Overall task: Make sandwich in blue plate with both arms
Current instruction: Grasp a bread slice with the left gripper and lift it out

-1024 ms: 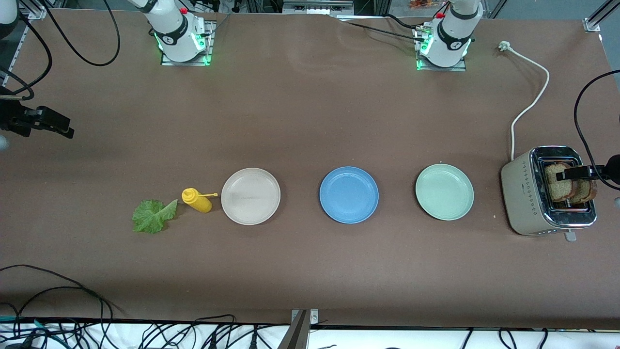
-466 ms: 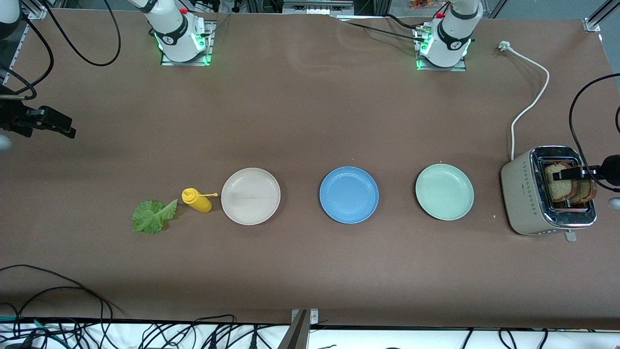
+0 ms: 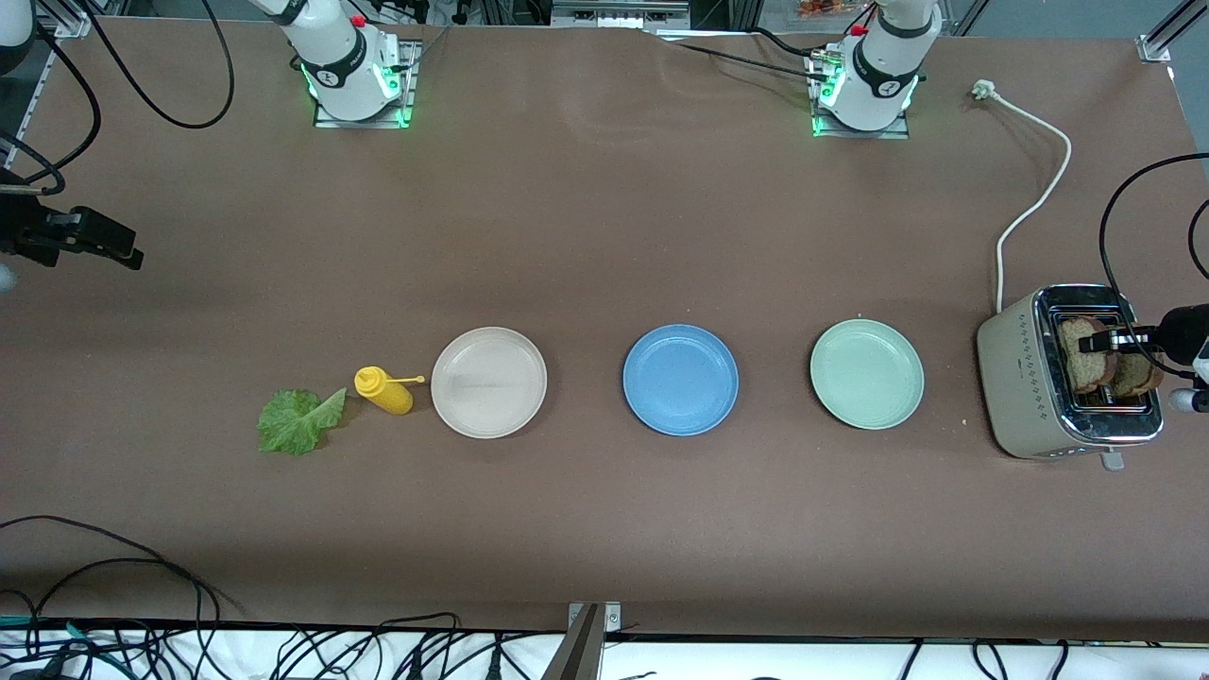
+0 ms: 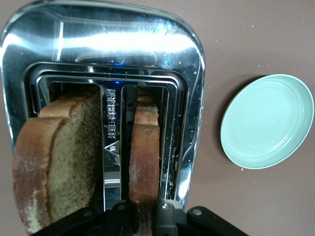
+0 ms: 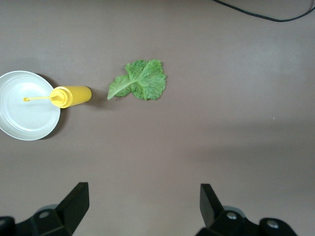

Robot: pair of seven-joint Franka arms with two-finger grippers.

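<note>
Brown table (image 3: 604,236): left gripper (image 4: 142,216) dropped lower, jaws pinching toaster slice (image 4: 144,152) (right gripper (image 5: 142,204) wide, waiting).

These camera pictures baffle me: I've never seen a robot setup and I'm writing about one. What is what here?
Two white robot arms are bolted along one edge of a brown table. The wide picture looks down from across it; each of the two close-ups comes from a camera on an arm's wrist. On the table: a lettuce leaf, a yellow bottle, a cream plate, the blue plate, a green plate and a toaster holding two bread slices. The left gripper is pinching one slice in its slot. The right gripper waits, open, over bare table near the lettuce.
</note>
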